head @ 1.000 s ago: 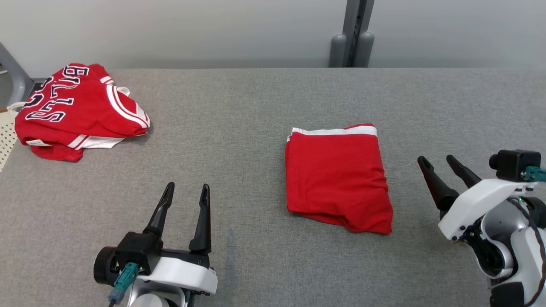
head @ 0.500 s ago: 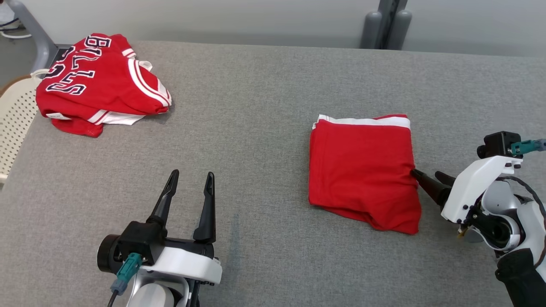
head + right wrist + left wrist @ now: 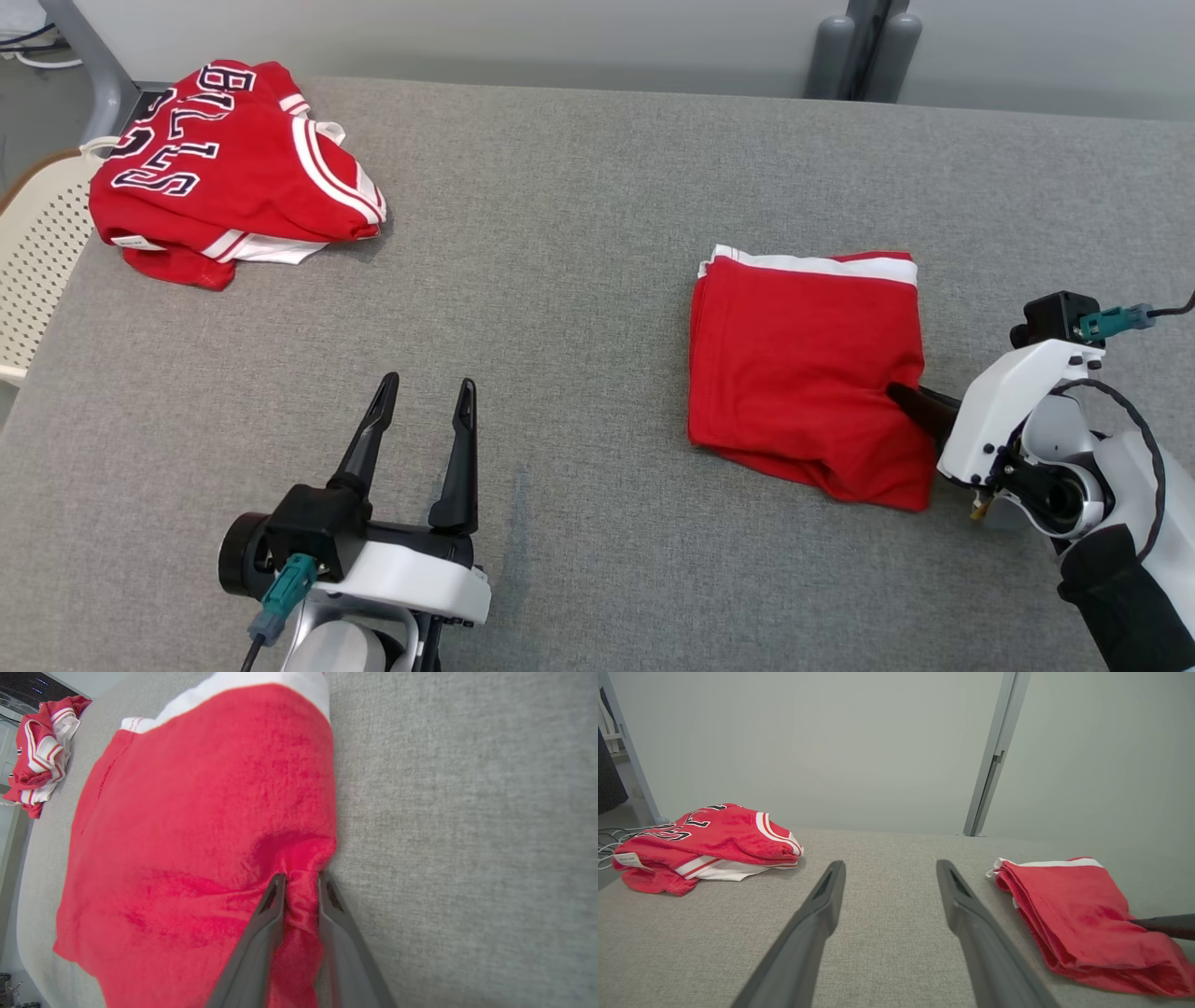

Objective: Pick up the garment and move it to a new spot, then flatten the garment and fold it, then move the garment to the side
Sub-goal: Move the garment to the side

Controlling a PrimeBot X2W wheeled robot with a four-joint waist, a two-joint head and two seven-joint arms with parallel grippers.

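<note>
Right tool (image 3: pixel 300 877) onto garment (image 3: pixel 201 812) (right edge)

A red jersey (image 3: pixel 233 159) with white stripes and dark letters lies in a heap at the far left corner of the grey table (image 3: pixel 560 280). A cream perforated object (image 3: pixel 37 271) stands beside that corner.

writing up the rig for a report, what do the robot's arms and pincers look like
Both left pincer and right pincer have two long tapering dark fingers on a white wrist shell carrying a black block with a teal cable plug. The right arm has a black cable looping beside it.
</note>
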